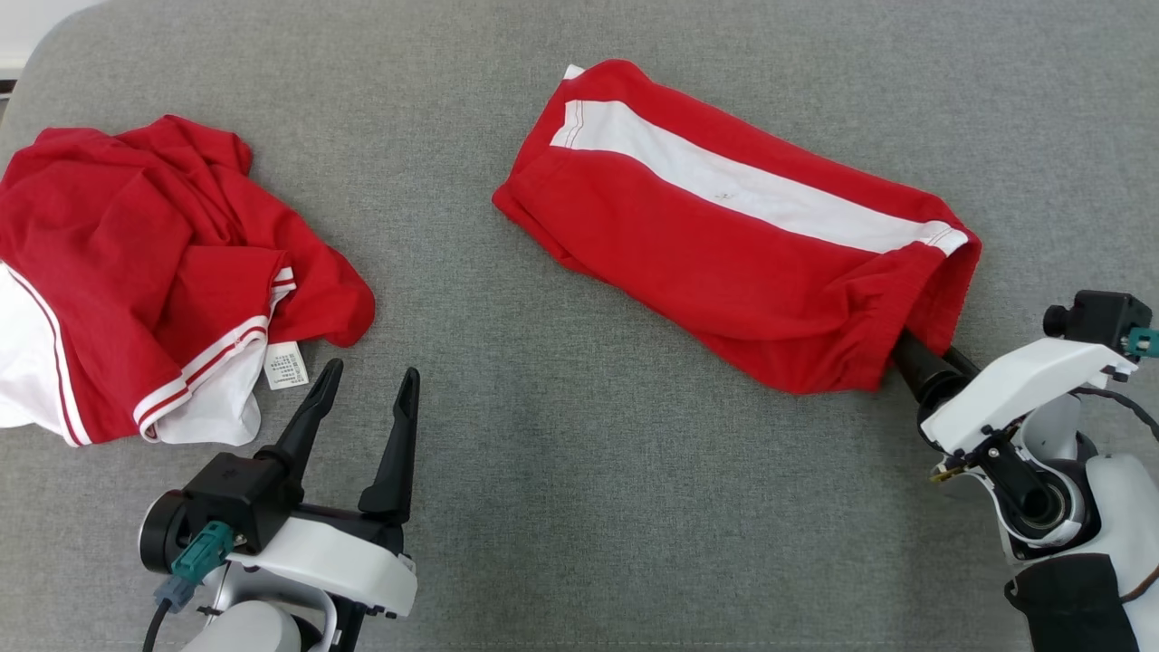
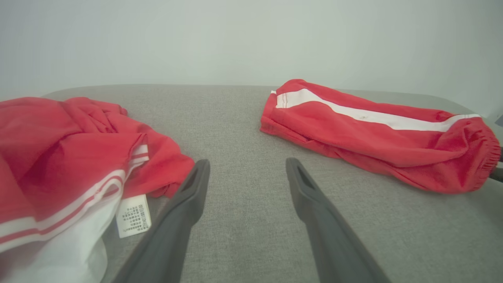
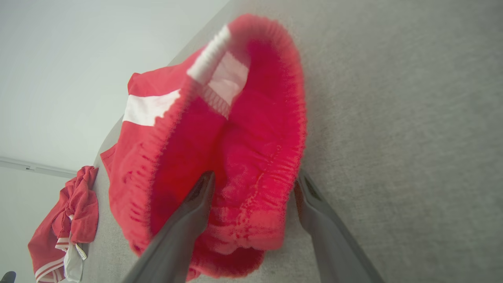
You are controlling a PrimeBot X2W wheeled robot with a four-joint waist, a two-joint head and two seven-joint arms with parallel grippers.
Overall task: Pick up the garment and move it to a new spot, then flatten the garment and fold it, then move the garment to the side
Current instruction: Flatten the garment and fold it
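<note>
The folded garment (image 1: 724,235), red with a white stripe, lies flat on the grey surface (image 1: 579,507). It runs diagonally from the upper middle of the head view down to the right. It looks already folded, so I judge that the step in hand is the last one, moving it to the side.

The right gripper (image 3: 253,184) comes in from the lower right of the head view and meets the gathered waistband end of this garment. In the right wrist view its jaws stand wide apart. One finger (image 3: 188,220) seems to go inside the waistband opening and the other stays outside, so the elastic edge sits between them but is not pinched. The next move calls for closing on this edge, then a low drag or lift that does not open the fold.

The left gripper (image 1: 373,371), at the lower left, is also fully open and holds nothing. It is just beside a crumpled garment (image 1: 154,263) and its white label (image 1: 286,365).
</note>
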